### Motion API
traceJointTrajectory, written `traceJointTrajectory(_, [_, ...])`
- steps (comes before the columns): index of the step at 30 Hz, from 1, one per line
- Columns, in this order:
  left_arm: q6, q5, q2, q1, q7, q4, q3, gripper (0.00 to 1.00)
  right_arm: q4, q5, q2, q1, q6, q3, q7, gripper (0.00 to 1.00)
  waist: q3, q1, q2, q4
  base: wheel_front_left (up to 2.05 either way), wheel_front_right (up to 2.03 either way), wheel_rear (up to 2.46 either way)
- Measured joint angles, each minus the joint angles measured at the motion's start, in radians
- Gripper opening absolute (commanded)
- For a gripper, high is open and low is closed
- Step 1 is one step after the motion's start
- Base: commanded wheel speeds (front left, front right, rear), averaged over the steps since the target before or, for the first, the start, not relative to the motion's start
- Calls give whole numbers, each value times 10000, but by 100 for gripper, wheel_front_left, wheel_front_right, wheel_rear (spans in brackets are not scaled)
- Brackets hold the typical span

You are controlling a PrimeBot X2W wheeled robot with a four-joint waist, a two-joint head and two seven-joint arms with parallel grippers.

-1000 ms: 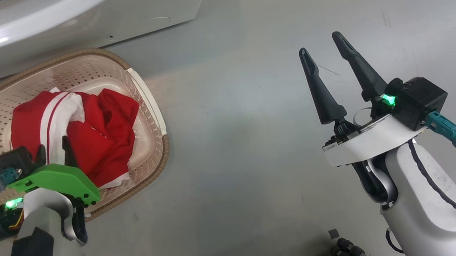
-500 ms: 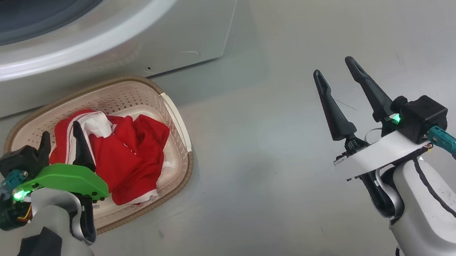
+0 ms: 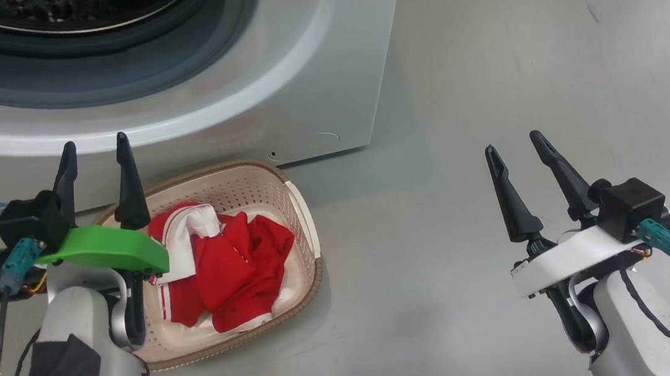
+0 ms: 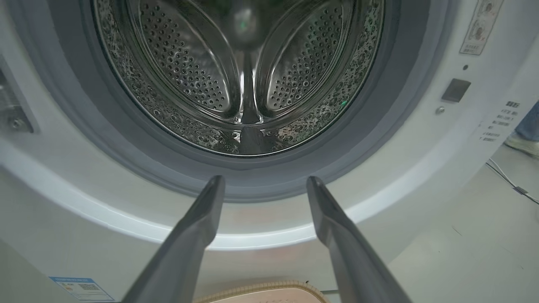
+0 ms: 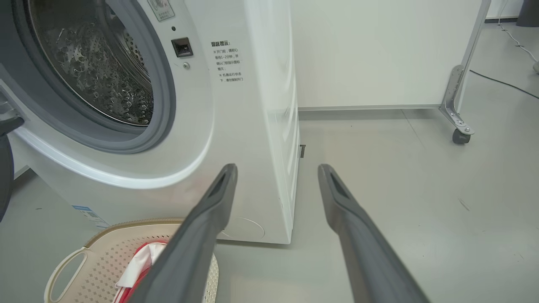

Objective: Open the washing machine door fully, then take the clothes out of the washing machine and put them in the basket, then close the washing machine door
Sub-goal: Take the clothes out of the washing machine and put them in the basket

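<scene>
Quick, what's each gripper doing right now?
Left gripper: open, holding nothing.
Right gripper: open, holding nothing.

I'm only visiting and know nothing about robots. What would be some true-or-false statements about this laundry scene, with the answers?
1. The bright red clothes with white trim lie in the cream perforated plastic basket. True.
2. The left claw grips a red garment. False: it is open and holds nothing.
3. The basket sits on top of the big white washing machine. False: it stands on the grey floor in front of it.
4. The right claw is open, holding nothing. True.
</scene>
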Motion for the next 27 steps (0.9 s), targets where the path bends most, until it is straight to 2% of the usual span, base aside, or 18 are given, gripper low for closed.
traceJointTrajectory(8, [163, 412, -21, 1032, 2, -1298, -196, 100, 69, -67, 6, 430, -4, -75, 0, 100, -1093, 0, 0, 390, 0, 0, 0])
traceJointTrajectory(15, [495, 663, -19, 2243, 0, -1948, -341, 100, 71, -69, 15, 855, -19, -163, 0, 100, -1782, -1, 0, 590, 0, 0, 0])
traceJointTrajectory(20, [761, 794, -17, 3091, 0, -2345, -399, 100, 82, -69, 35, 1188, -104, -159, 0, 100, -2167, -1, 0, 660, 0, 0, 0])
traceJointTrajectory(27, [861, 825, -10, 4038, 2, -2941, -562, 100, 71, -71, 44, 1465, -182, -165, 0, 100, -2562, 0, 0, 634, 0, 0, 0])
